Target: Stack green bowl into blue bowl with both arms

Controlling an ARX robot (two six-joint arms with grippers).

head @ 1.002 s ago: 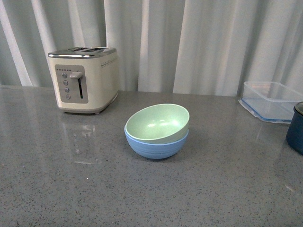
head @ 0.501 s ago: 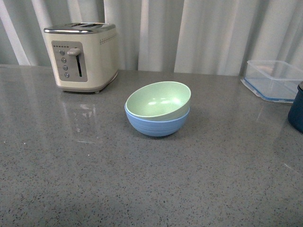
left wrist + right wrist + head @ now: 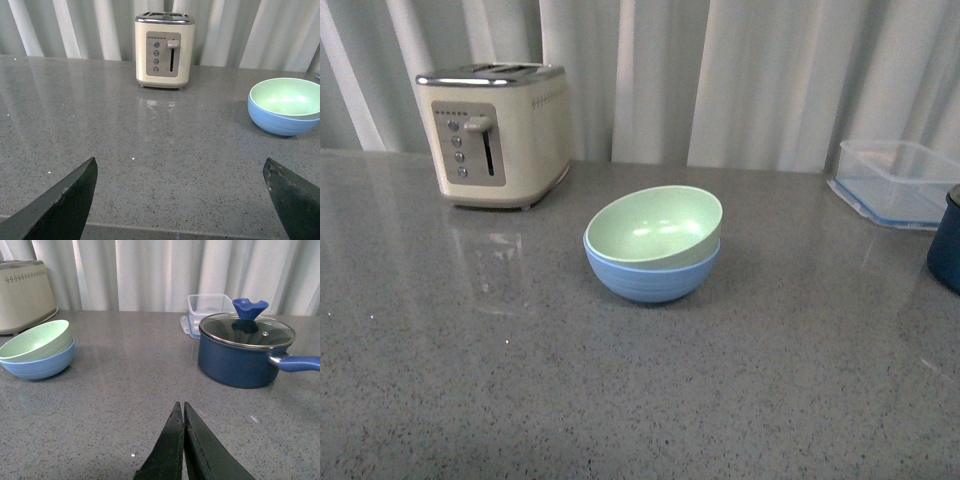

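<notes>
Now the matte green bowl (image 3: 655,228) nests (tilted) in the ribbed blue bowl (image 3: 650,279); left pincer (image 3: 180,200) gapes empty, right pincer (image 3: 183,440) closed, empty.

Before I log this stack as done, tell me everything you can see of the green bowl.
The green bowl is pale mint, round and matte, with a smooth, empty inside showing soft light spots. It sits nested in the blue bowl, not level: its rim tilts, riding higher at the back right and lower at the front left. Only the blue bowl touches it; no gripper is near. The pair stands mid-counter, right of the toaster.
</notes>
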